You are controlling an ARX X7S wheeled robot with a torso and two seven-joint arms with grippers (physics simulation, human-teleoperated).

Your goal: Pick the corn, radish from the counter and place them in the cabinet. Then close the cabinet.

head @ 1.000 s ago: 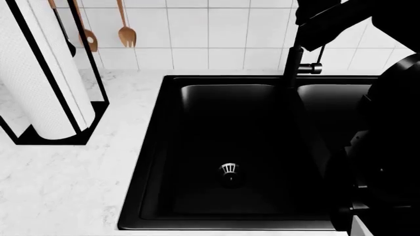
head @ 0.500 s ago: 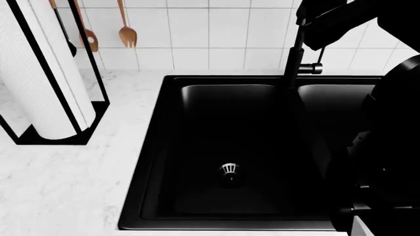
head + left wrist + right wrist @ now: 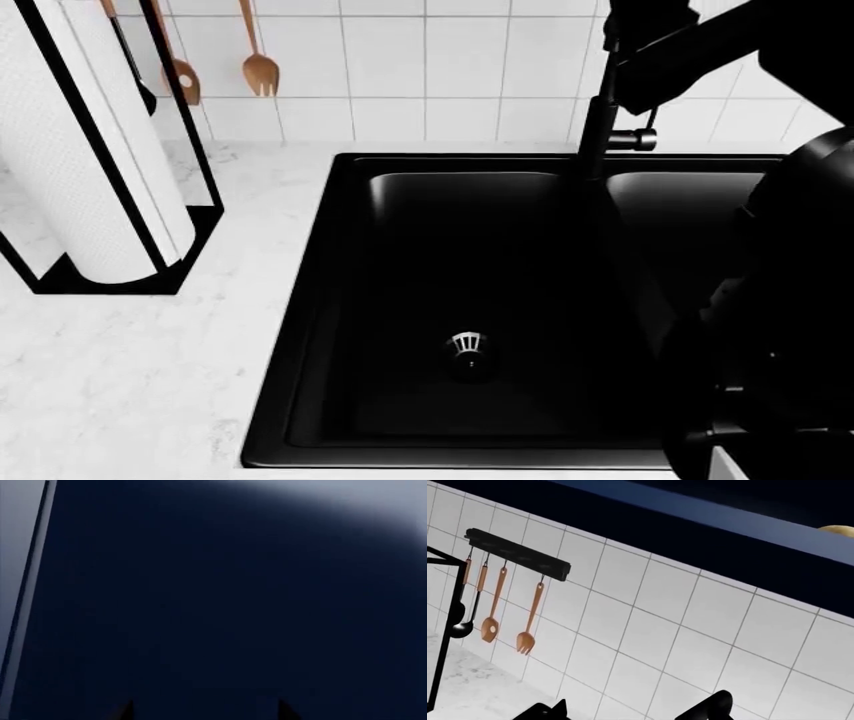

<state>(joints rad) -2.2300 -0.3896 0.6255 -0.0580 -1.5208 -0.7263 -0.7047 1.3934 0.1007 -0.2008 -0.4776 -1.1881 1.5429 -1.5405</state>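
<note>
Neither corn nor radish lies on the visible bench (image 3: 134, 380), a pale rounded thing (image 3: 837, 530) peeks over the cabinet's edge, and both claws' spread cannot be told.

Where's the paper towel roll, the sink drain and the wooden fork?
paper towel roll (image 3: 80, 180), head view, on the roll's white side.
sink drain (image 3: 466, 346), head view, on the metal strainer.
wooden fork (image 3: 528, 630), right wrist view, on its handle, just above the prongs.
</note>
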